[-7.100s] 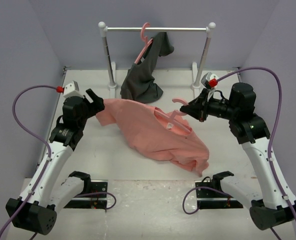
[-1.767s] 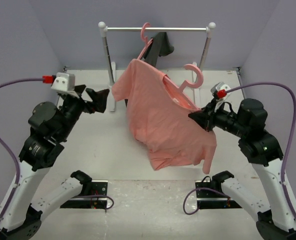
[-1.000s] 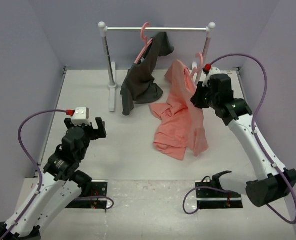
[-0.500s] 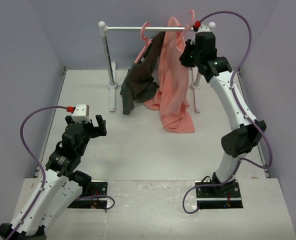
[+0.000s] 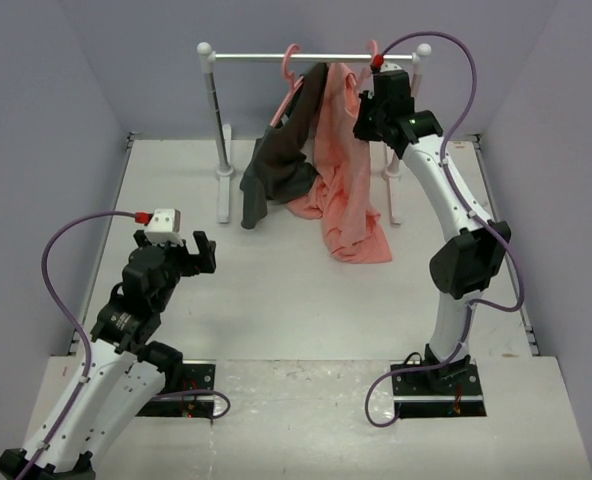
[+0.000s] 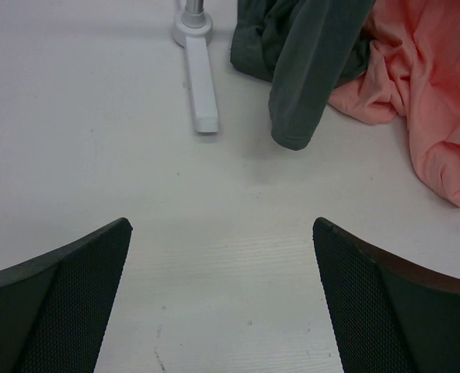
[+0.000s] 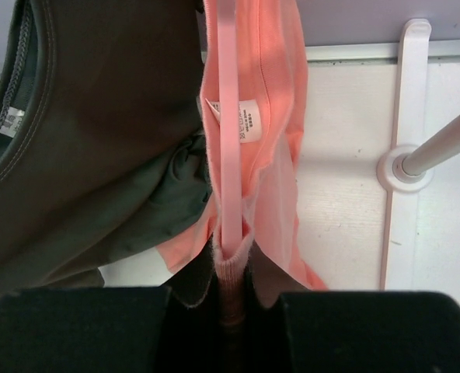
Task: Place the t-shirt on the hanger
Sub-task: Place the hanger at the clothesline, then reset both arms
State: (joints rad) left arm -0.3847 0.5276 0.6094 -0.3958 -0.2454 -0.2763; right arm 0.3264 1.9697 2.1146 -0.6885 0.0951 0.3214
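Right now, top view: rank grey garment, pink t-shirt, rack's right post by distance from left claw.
1. Dark grey garment, closest to the left claw.
2. T-shirt, just right of it.
3. Rack's right post, far right, at the back.

Lab test booth: bare lavender walls [image 5: 46,100] around white table [image 5: 276,290].

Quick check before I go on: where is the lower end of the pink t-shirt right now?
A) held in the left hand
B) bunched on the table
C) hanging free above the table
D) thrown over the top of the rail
B: the t-shirt hangs down from near the rail and its lower folds lie bunched on the table. The left hand is open and empty.
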